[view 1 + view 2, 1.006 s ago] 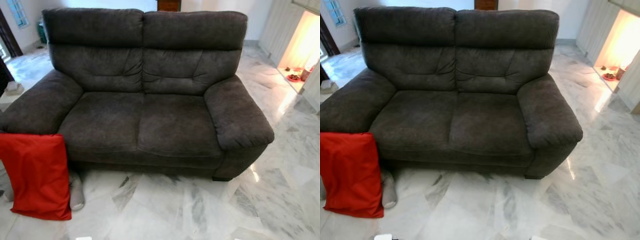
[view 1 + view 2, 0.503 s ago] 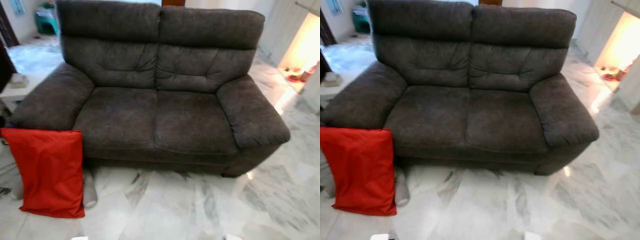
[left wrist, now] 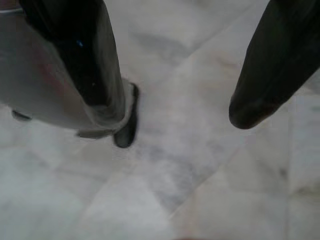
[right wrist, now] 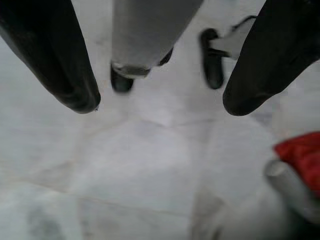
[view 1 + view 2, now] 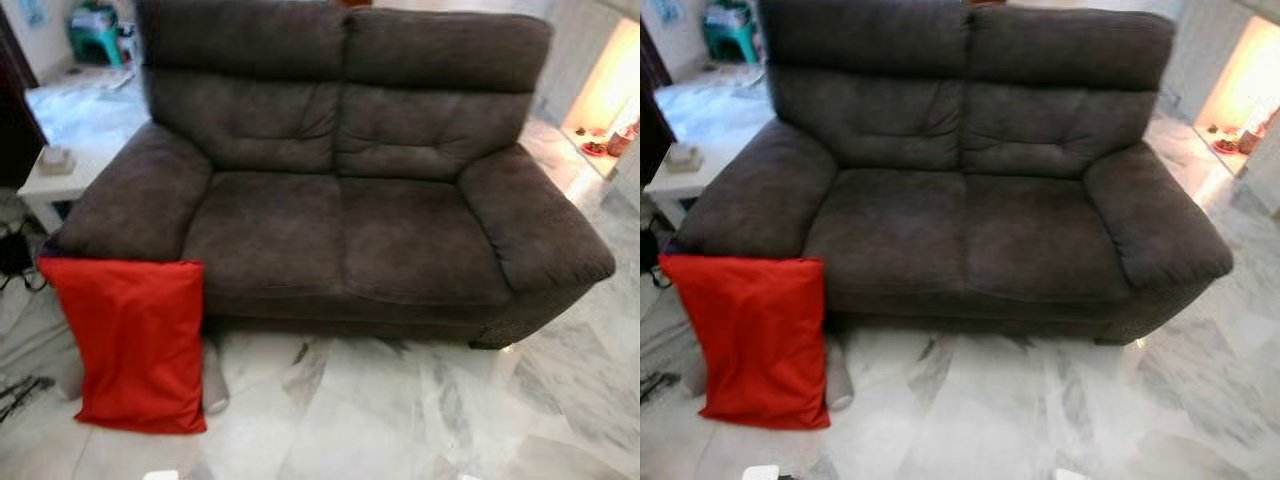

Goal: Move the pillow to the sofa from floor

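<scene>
A red pillow [image 5: 135, 340] stands on the marble floor, leaning against the front of the left armrest of a dark grey two-seat sofa [image 5: 350, 230]. Both sofa seats are bare. My left gripper [image 3: 180, 115] hangs open over the floor with nothing between its fingers. My right gripper [image 4: 160, 102] is also open above the floor, and a corner of the red pillow [image 4: 300, 152] lies off to one side of it, well apart from its fingers.
A grey roll [image 5: 213, 385] lies on the floor behind the pillow's right edge. A white side table [image 5: 50, 185] stands left of the sofa, with cables [image 5: 20, 390] on the floor below it. Open marble floor [image 5: 400, 420] spreads before the sofa.
The camera has moved left, so the sofa and pillow sit further right in the picture. The pillow rests in the same spot against the armrest.
</scene>
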Tool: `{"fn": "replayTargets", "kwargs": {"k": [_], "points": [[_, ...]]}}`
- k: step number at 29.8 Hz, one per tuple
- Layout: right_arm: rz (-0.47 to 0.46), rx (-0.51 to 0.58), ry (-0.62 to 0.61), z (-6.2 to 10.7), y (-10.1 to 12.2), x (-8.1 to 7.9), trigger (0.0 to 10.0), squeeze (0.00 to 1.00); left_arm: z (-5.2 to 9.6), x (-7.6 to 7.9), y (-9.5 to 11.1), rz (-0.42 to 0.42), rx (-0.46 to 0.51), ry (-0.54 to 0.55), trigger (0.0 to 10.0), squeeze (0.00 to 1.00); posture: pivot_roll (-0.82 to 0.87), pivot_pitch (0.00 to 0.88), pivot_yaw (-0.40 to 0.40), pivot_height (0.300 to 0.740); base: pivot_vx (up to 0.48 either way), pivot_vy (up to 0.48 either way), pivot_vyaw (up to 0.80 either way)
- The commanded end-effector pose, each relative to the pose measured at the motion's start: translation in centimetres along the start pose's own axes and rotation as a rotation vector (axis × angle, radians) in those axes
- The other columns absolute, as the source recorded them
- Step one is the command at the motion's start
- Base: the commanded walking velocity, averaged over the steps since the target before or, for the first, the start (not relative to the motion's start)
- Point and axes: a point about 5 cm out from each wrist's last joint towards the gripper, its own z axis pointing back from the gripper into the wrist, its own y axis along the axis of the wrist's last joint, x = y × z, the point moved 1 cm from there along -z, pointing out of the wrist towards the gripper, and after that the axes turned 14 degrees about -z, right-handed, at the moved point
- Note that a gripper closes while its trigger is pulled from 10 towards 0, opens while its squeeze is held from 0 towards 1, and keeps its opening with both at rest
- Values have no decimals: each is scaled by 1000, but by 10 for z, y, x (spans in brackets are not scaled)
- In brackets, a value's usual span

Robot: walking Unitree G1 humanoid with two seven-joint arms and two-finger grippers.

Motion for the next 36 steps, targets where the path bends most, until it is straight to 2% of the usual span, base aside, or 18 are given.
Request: {"fn": "replayTargets", "kwargs": {"k": [1,26,36], "points": [[6,-10,-36,3,-1,12,10000,0,1,5,-5,9,-23,-12,10000,0,97,97,-19,740,0,401,0],[3,-14,-36,3,-2,13,10000,0,1,5,-4,-1,-19,-15,10000,0,97,84,-14,740,0,404,0],[2,-14,-37,3,-3,13,10000,0,0,5,-3,-18,-10,-13,10000,0,98,88,-16,740,0,0,0]]}}
